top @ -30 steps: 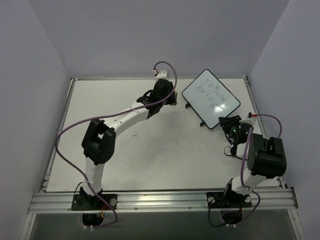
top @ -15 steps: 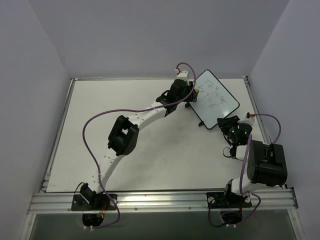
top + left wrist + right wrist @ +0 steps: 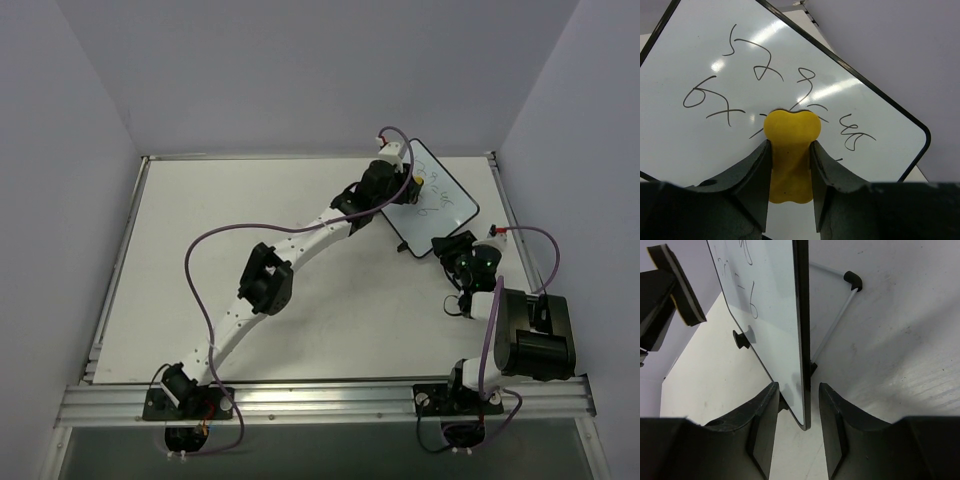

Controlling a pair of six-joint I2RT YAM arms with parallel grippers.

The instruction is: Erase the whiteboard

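Observation:
The whiteboard [image 3: 447, 207] stands tilted at the table's back right, with dark scribbles on its face. My left gripper [image 3: 411, 184] is shut on the yellow eraser [image 3: 417, 183], whose tip presses on the writing in the middle of the board. In the left wrist view the eraser [image 3: 790, 150] sits between the fingers against the whiteboard [image 3: 695, 140]. My right gripper [image 3: 452, 245] is open at the board's near corner. In the right wrist view its jaws [image 3: 797, 386] straddle the whiteboard's [image 3: 770, 315] black-framed edge, with a gap on each side.
The board leans on a thin wire stand [image 3: 835, 325] with a black foot behind it. The white table [image 3: 250, 200] is walled at the left, back and right. A metal rail [image 3: 320, 400] runs along the near edge by the arm bases.
My left arm has stretched to the right from the back middle of the table and brought the eraser onto the board's face. The right gripper has edged closer to the board's corner.

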